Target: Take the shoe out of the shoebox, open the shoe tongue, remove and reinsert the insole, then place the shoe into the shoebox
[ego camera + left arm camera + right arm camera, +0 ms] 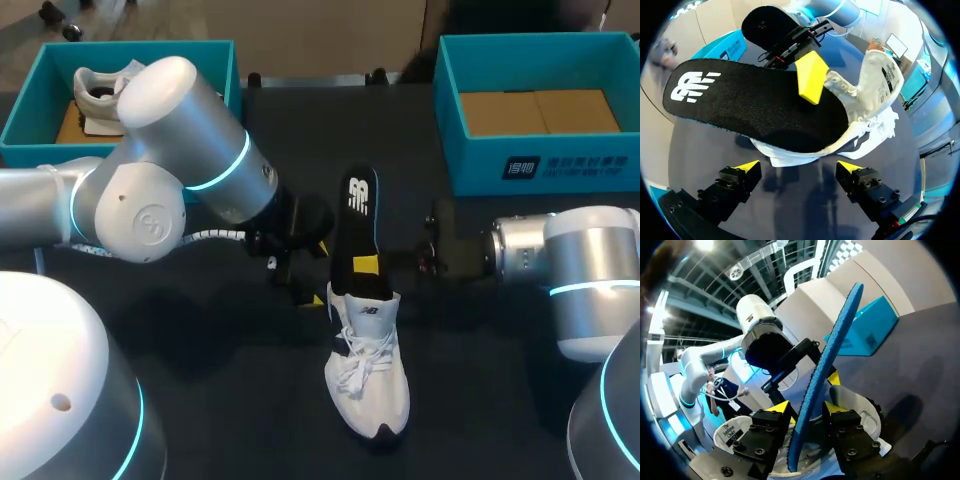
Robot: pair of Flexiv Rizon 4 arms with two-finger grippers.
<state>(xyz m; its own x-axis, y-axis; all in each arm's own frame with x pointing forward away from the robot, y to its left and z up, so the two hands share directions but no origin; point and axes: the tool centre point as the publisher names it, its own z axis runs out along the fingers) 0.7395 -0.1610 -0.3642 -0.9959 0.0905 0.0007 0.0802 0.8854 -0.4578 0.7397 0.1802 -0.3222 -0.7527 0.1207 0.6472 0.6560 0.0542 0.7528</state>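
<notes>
right tool (807,409) closing on insole (358,215) half inside shoe (368,385); left tool (799,166) released beside shoe

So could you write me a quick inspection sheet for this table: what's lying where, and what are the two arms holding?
Surface: dark table, bare apart from the items below.
Job's things: white shoe lies on the table near the middle; black insole sticks up out of it; right box holds only cardboard; left box holds a second shoe.
Clutter: nothing seen.
Grippers: right tool is closing on the insole; left tool is open and holds nothing, with the shoe just ahead of it.
Cables: a pale cable runs under the left arm.
Surroundings: nothing seen reaching over the table.
</notes>
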